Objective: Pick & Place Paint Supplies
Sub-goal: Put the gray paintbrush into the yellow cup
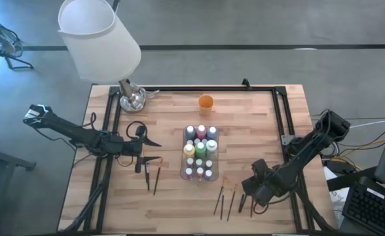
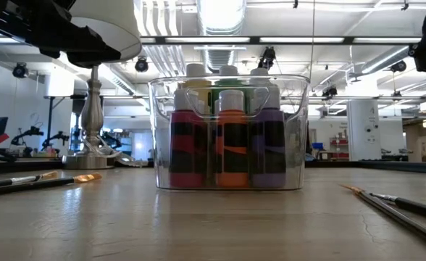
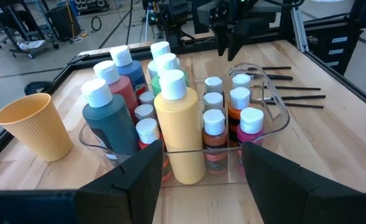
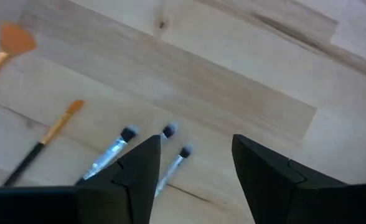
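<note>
High view, tray: the clear tray (image 1: 200,176) sits at the table (image 1: 173,111) centre, filled with paint bottles (image 1: 200,152) standing upright in rows.
High view, cup: an orange cup (image 1: 205,102) stands apart from the tray, toward the far edge.
High view, lamp: a white-shaded lamp (image 1: 99,37) stands on the far left corner.
High view, left gripper: the left gripper (image 1: 146,141) hovers left of the tray, fingers apart, holding nothing; two brushes (image 1: 152,176) lie just beside it.
High view, right gripper: the right gripper (image 1: 250,190) is low over the near right area, beside a group of paintbrushes (image 1: 226,202).

Low view, tray: the tray (image 2: 229,134) stands central; red, orange and purple bottles (image 2: 232,141) show through its front wall.
Low view, brushes: brushes lie flat on the table at the left (image 2: 32,181) and the right (image 2: 394,205).

Left wrist view, bottles: a tall yellow bottle (image 3: 178,127) stands nearest, with teal, red and blue ones beside it and smaller bottles behind.
Left wrist view, fingers: the fingers (image 3: 130,180) stand apart, empty.

Right wrist view, brushes: three silver-ferruled brush ends (image 4: 126,140) and two orange-bristled brushes (image 4: 52,132) lie on the wood.
Right wrist view, fingers: the fingers (image 4: 267,174) stand apart above the brush ends, clamping nothing.
</note>
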